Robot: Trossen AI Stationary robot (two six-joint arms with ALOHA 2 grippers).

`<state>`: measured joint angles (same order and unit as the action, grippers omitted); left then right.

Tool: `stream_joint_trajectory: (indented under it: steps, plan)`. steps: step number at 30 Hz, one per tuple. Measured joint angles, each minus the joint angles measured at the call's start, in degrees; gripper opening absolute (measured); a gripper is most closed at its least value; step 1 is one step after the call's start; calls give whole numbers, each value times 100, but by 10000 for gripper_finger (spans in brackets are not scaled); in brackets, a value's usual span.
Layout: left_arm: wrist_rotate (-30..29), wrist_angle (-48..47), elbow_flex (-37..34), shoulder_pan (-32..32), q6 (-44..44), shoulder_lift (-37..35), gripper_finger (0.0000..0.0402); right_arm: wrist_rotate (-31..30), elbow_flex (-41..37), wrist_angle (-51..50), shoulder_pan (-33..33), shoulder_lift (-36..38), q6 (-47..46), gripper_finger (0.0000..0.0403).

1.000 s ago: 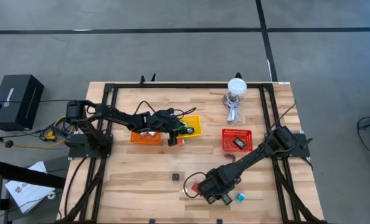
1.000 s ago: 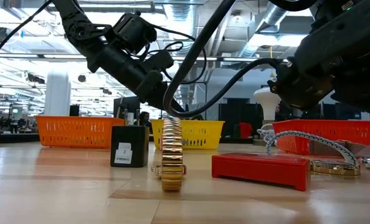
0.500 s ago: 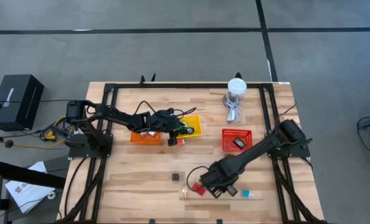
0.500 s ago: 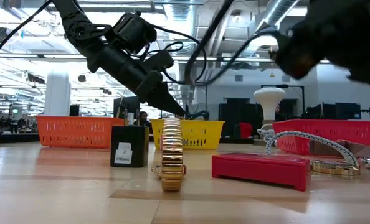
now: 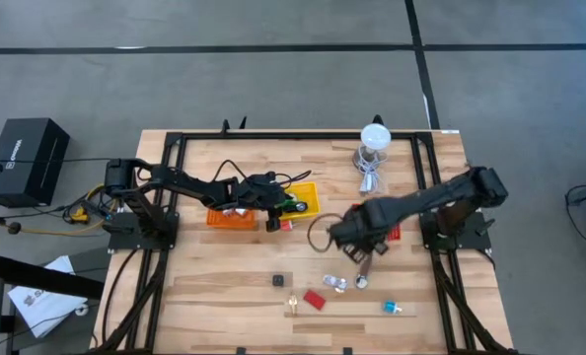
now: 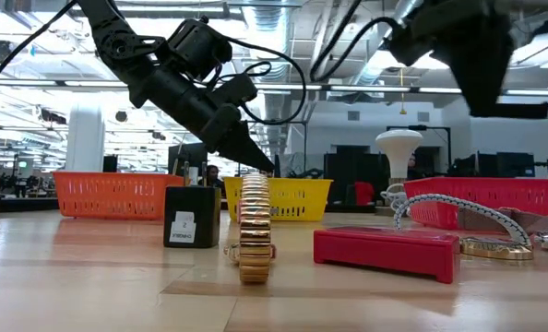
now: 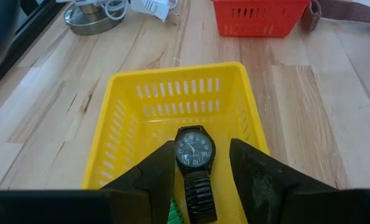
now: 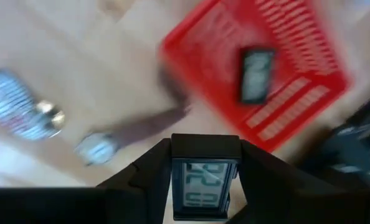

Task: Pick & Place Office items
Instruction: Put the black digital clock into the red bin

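Above the bench near the red bin [image 5: 376, 221], right gripper [image 8: 205, 167] clamps a small black digital watch [image 8: 205, 180]; a similar LCD item [image 8: 256, 76] already lies in that bin. Risk: the watch sits between only the fingertips, and the wrist view looks smeared, probably from motion, so it could slip out short of the bin onto the brown-strapped watch [image 5: 365, 272]. Left gripper [image 7: 202, 163], fingers spread, hovers over a black analogue watch [image 7: 195, 151] in the yellow bin [image 7: 128, 99].
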<state>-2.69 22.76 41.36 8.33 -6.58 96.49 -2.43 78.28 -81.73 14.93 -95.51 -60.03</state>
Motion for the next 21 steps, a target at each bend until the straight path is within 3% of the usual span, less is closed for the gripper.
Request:
stream_joint_trajectory:
  steps: [10, 17, 21]
  plan:
    - [2, -68, 0, -21, 173, 0, 145, -245, -261, 264, -1021, 58, 1612, 145]
    - [4, -76, 0, -21, 272, 0, 145, -419, -1018, 671, -1425, 60, 1670, 169]
    - [4, -79, 0, -21, 276, 0, 145, -475, -1360, 1085, -1549, 58, 1656, 163]
